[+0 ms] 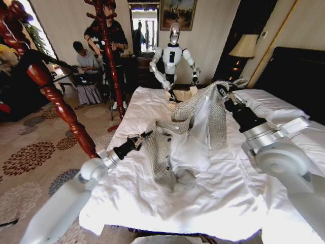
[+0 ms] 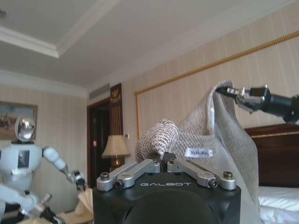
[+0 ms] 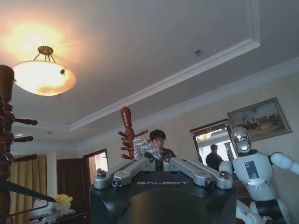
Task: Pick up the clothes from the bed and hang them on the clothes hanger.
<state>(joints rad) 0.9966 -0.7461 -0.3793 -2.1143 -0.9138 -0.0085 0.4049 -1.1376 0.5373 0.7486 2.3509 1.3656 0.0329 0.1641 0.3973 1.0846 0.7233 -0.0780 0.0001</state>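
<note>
Jacket: the grey-beige speckled knit jacket (image 1: pixel 203 119) is hanging lifted between the two grippers, over the middle of the bed, its white lining showing and its lower part draping down onto the duvet.
Jacket, left wrist view: a bunched fold of the knit (image 2: pixel 161 135) is sitting right at the jaws, with a small white label just beside it; the rest is rising toward the other gripper farther off.
Right gripper: the right gripper (image 1: pixel 222 90) is holding the top edge of the jacket, its jaws closing tightly on the knit at the highest point of the garment. In the right wrist view a scrap of speckled fabric (image 3: pixel 144 148) is poking up between the jaws.
Left gripper: the left gripper (image 1: pixel 143 136) is reaching in from the near left edge of the bed, its jaws pinching the jacket's upper left edge.
Bed: the bed (image 1: pixel 238 198) is lying wide under the jacket, its white duvet wrinkling, with pillows and a dark headboard at the right.
Coat stand: a red-brown turned wooden post (image 1: pixel 61 104) is standing left of the bed, over patterned carpet.
Other robot: a white humanoid robot (image 1: pixel 172 56) is standing at the far side of the bed.
</note>
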